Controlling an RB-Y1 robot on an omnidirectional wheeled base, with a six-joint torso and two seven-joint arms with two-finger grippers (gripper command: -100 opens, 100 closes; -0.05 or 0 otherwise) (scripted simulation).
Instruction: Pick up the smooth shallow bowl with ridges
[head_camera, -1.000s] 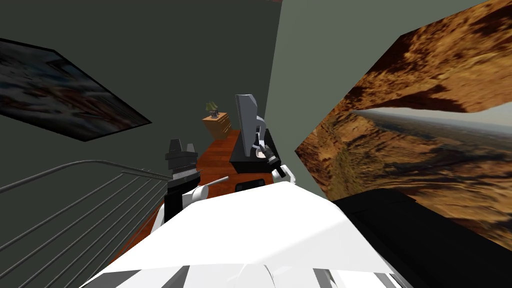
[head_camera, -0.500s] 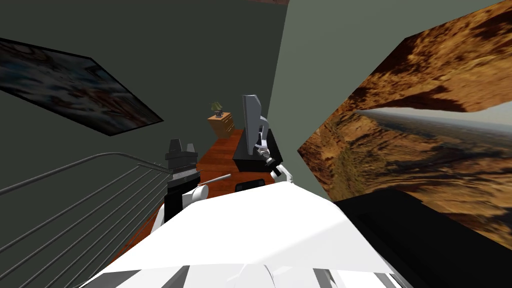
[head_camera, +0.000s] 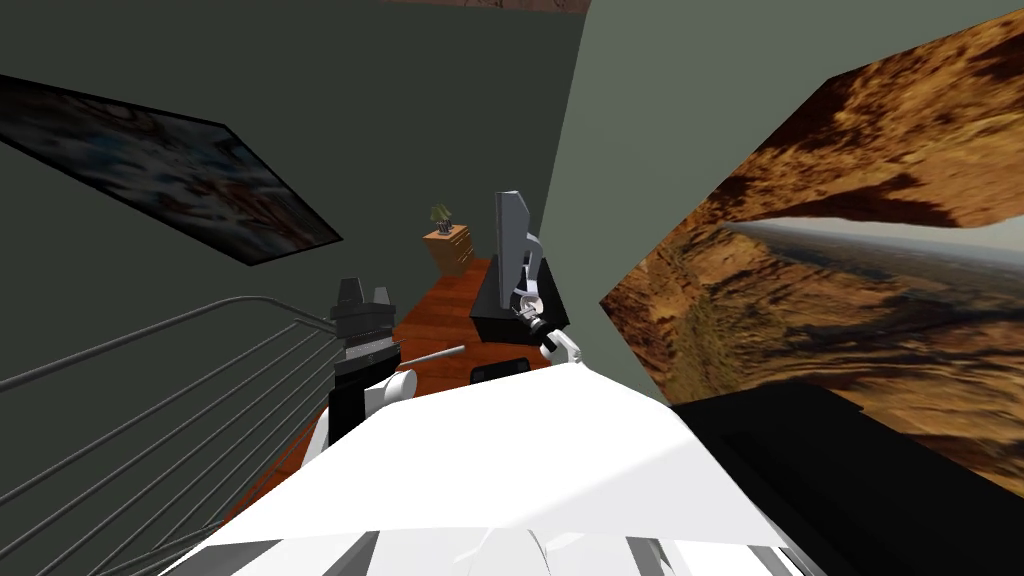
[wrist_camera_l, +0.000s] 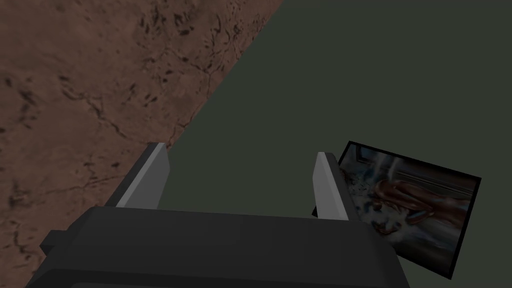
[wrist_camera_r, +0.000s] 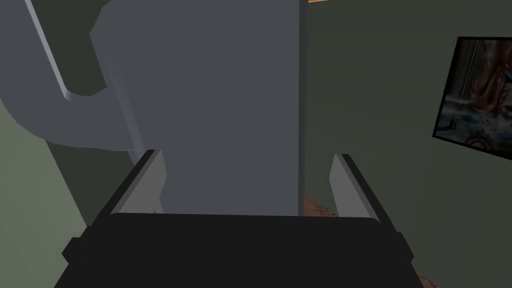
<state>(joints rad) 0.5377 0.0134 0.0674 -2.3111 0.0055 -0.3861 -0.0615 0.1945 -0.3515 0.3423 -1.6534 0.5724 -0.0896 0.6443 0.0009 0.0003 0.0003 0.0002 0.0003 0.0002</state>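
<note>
Right gripper (wrist_camera_r: 247, 160): fingers spread, empty, facing grey panel (wrist_camera_r: 225, 100) on dark stand (head_camera: 497, 320). Left gripper (wrist_camera_l: 240, 150): spread, empty. Bowl: place cannot be told. Progress, as judged: nothing grasped; locating, reaching, closing and lifting are all left.
</note>
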